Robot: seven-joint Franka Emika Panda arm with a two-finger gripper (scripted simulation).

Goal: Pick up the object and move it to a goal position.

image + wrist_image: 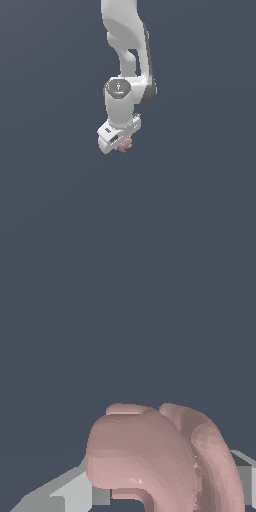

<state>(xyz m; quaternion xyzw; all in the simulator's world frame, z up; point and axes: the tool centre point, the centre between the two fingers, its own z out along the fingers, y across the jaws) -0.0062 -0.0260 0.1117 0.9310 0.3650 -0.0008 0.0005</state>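
Pincer point(121, 144) pinches the object point(125, 145), a dusty-pink knobbly blob lodged between its pale, flat-faced fingers point(75, 493) below the white arm's wrist. Carrying well probably means steady pressure and smooth travel, since the rounded, matte lobes point(145, 456) offer uneven contact and could twist loose.

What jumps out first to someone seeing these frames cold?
The white arm hanging down from the top of the exterior view against a flat slate-blue backdrop, nothing else around it. At its lower end, the gripper has a small dusty-pink lumpy object tucked under it. In the wrist view that pink object fills the foreground, bulging and knobbly, with a grey-white gripper finger showing beside it.
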